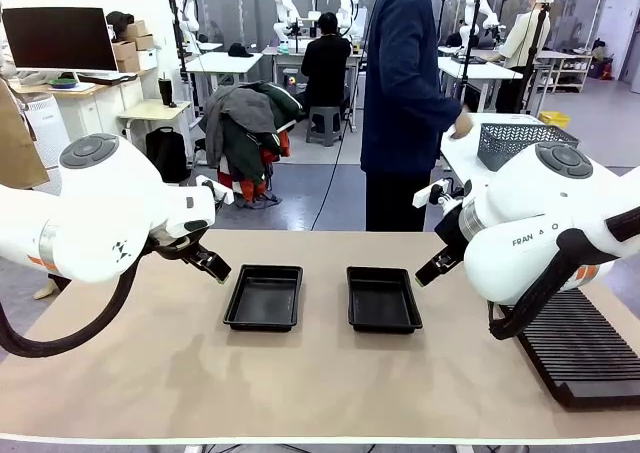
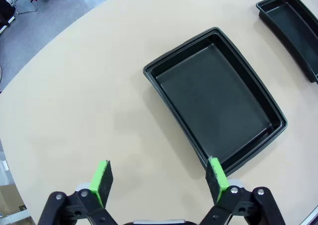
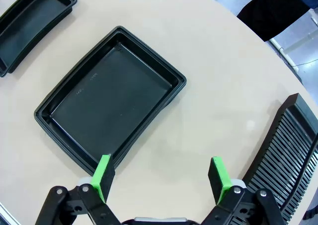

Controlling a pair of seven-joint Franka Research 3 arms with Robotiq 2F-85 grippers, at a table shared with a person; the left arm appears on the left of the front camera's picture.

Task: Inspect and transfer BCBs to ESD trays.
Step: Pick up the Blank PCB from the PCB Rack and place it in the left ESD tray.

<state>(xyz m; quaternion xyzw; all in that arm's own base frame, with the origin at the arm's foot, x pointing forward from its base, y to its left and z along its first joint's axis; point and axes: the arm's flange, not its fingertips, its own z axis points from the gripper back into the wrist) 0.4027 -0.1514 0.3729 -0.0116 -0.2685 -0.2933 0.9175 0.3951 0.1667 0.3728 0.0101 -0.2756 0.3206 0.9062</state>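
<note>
1. The left gripper [image 2: 159, 178] hangs above the table [image 1: 300, 393] with its jaws wide and nothing between them, just left of the left tray [image 1: 262, 301], by its far corner. In the wrist view one pad [image 2: 217, 178] overlaps that tray's rim.
2. The right gripper [image 3: 161, 178] is just as wide and empty. It sits just right of the right tray [image 1: 382, 303], between it and the rack [image 1: 580, 358].
3. The trays lie side by side mid-table with a narrow strip of table between them, and both are bare inside. Where the boards are, I cannot tell.
4. Going by the task, a board should be light, thin and stiff, yet fragile on its faces. It is probably best pinched by two opposite edges, with the pads kept off any parts.
5. A board nearly fills a tray, so it likely has to go down flat and square to clear the raised rim. The trays look light and may skid if nudged.
6. There is open table to the left and along the near side. On the right, the rack crowds the near corner under the right arm.
7. The far edge is straight, and a person [image 1: 400, 93] stands just beyond it, turned toward another table.
</note>
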